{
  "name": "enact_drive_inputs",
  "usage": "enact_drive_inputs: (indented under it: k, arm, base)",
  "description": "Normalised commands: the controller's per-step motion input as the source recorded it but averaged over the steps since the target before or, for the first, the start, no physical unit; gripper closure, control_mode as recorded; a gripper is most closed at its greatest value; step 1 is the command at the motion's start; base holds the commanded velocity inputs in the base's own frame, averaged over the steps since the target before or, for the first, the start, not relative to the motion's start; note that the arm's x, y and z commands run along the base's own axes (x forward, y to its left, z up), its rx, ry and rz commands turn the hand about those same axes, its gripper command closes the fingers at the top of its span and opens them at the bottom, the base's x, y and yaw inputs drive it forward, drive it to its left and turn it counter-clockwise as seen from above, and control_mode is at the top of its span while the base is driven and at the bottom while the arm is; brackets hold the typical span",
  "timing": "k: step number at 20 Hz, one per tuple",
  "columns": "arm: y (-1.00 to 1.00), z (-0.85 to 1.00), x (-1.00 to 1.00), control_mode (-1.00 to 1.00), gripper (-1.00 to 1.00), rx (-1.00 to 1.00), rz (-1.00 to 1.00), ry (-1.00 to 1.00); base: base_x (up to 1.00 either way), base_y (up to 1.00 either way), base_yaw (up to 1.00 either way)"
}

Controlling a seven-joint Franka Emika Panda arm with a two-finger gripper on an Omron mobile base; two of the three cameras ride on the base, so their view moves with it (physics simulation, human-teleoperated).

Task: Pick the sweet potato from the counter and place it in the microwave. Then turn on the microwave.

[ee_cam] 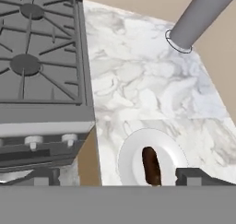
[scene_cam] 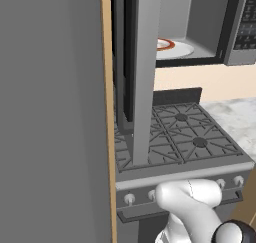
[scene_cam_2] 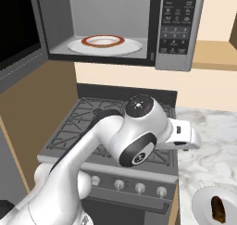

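The sweet potato point(ee_cam: 151, 165), a small dark-brown lump, lies on a small white plate point(ee_cam: 133, 149) on the marbled counter point(ee_cam: 147, 89), right of the stove. It also appears at the lower right in the right base view point(scene_cam_2: 218, 209). My gripper point(ee_cam: 120, 176) hovers above the counter, open, with nothing between its fingers. The sweet potato sits between the two fingertips in the hand view, well below them. The microwave point(scene_cam_2: 178, 25) hangs above the stove with its door point(scene_cam: 145, 77) swung open. Inside it lies a white round plate point(scene_cam_2: 129, 47) with an orange-red ring.
A dark grated gas stove point(ee_cam: 41, 57) with front knobs stands left of the counter. A grey cylinder point(ee_cam: 196, 15) stands at the counter's far back. A tall grey panel point(scene_cam: 50, 112) blocks the left side. My arm point(scene_cam_2: 139, 136) reaches across the stove front.
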Motion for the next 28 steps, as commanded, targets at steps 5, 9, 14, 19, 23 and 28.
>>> enact_drive_inputs:
  k: [5,9,14,19,23,28]
  arm:
    - [-0.37,-0.09,0.00,-1.00,-1.00,0.00,0.00,0.19]
    - [-0.28,-0.36,0.00,-1.00,-1.00,0.03,0.00,0.09]
    - [-0.21,-0.40,0.00,-1.00,-1.00,0.04,0.00,0.03]
    - [-0.19,-0.40,0.00,-1.00,-1.00,0.02,0.00,0.00]
    - [-0.27,-0.36,-0.01,-1.00,-1.00,0.00,0.00,0.00]
    - [-0.36,-0.31,0.00,-1.00,-1.00,0.00,0.00,0.00]
  base:
    - [0.00,0.00,0.00]
    - [0.00,0.00,0.00]
    - [0.00,0.00,0.00]
    - [0.00,0.00,0.00]
    - [0.00,0.00,0.00]
    - [0.00,0.00,0.00]
